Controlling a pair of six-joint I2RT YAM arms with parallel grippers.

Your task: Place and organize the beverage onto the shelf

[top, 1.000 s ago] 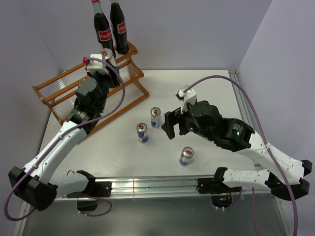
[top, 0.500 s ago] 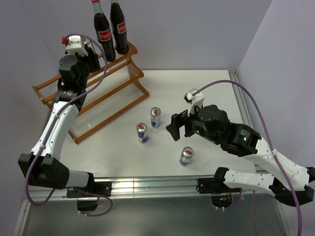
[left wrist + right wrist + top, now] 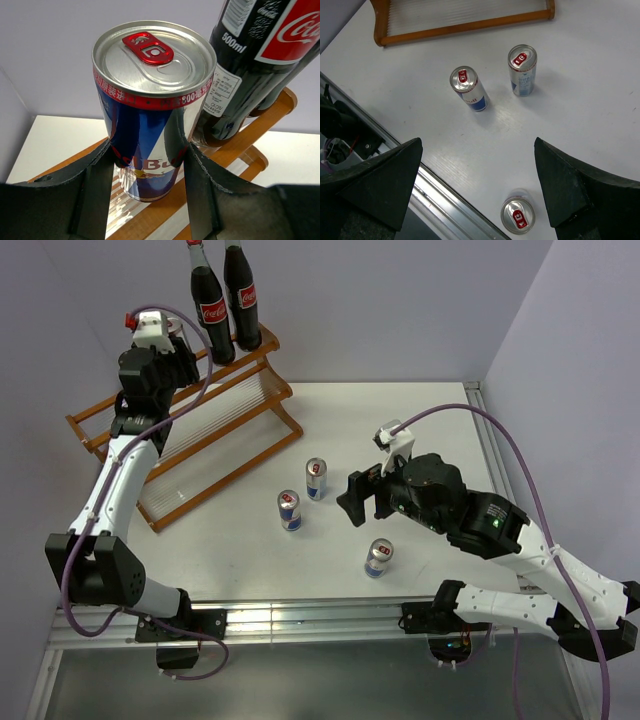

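Observation:
My left gripper [image 3: 176, 340] is shut on a blue-and-silver can [image 3: 150, 110] and holds it upright at the shelf's top tier, just left of the two cola bottles [image 3: 225, 298]. The can's base is at the top wooden rail [image 3: 240, 145]; I cannot tell whether it rests on it. The bottles [image 3: 255, 60] stand on the top tier of the wooden shelf [image 3: 200, 425]. Three more cans stand on the table [image 3: 316, 478], [image 3: 289, 510], [image 3: 379, 557]. My right gripper [image 3: 348, 502] is open and empty above them, and its wrist view shows all three [image 3: 468, 88], [image 3: 522, 70], [image 3: 518, 215].
The shelf's lowest rail [image 3: 465, 22] lies beyond the cans in the right wrist view. The metal rail of the table's near edge [image 3: 435, 192] runs close to the nearest can. Walls close in behind the shelf and on the right.
My left arm has carried the can to the left along the shelf's top tier. My right arm has shifted slightly right.

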